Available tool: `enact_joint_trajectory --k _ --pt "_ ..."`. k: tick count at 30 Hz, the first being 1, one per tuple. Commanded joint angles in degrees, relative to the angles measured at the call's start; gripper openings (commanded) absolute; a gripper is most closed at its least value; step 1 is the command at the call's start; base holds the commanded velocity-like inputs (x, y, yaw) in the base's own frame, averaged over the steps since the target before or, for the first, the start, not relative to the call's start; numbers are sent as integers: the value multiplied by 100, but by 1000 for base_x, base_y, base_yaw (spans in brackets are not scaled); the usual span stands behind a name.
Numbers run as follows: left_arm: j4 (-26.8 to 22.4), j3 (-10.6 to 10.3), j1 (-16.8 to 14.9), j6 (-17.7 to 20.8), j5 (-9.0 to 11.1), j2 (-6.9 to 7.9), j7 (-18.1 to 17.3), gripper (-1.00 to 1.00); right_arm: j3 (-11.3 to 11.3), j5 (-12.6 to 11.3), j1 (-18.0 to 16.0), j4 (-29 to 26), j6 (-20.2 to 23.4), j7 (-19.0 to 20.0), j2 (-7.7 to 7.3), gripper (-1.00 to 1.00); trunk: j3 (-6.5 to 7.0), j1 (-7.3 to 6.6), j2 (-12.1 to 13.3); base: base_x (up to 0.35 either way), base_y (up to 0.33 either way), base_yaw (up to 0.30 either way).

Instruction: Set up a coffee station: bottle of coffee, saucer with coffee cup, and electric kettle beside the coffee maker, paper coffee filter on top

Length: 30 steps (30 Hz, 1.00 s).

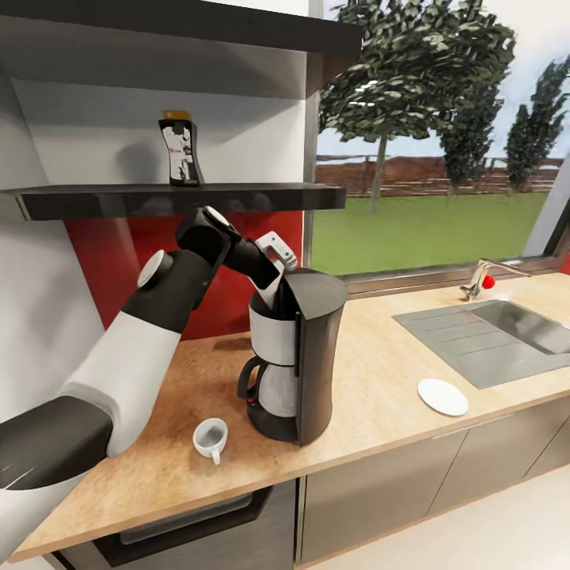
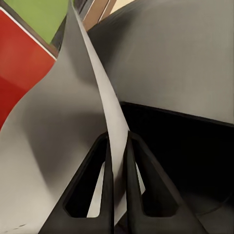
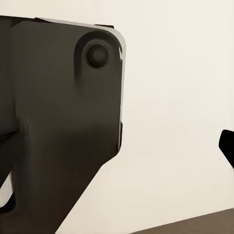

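Note:
The black coffee maker with its glass carafe stands mid-counter. My left gripper reaches down into its open top. In the left wrist view that gripper is shut on a thin white paper coffee filter, which bends up against the maker's grey inner wall. The bottle of coffee stands upright on the dark shelf above the arm. A white coffee cup sits on the counter left of the maker, and the white saucer lies well to its right. My right gripper shows one dark fingertip spread wide. The kettle is out of view.
A steel sink with a faucet fills the counter's right end, under the window. The red backsplash and the shelf hem in the left arm. An oven front sits below the counter edge.

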Motion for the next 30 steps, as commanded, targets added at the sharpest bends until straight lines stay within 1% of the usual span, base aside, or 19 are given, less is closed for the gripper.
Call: enact_joint_trajectory --k 1,8,16,20,24,27,30 --pt "-5 0 2 10 -72 -4 -22 -100 -4 41 1 -9 -3 -21 0 100 -12 4 -12 0 0 0" --pt "4 -1 15 12 -37 -16 167 -100 -4 41 1 -8 -3 -21 2 100 -12 4 -12 0 0 0" --pt "11 14 18 29 -21 -30 174 -100 -4 41 1 -8 -3 -21 1 100 -12 4 -12 0 0 0" --pt "55 23 16 37 30 -39 158 -100 -4 41 1 -8 -3 -21 3 100 -12 4 -12 0 0 0" --pt "95 17 19 38 166 -51 148 -100 -4 41 1 -8 -3 -21 4 100 -12 4 -12 0 0 0" --pt "99 10 20 38 227 -57 148 -100 -4 41 1 -8 -3 -21 5 100 -12 4 -12 0 0 0" --pt "100 -4 114 38 233 -59 161 -100 12 46 1 -8 -3 -21 2 100 -12 4 -12 0 0 0"
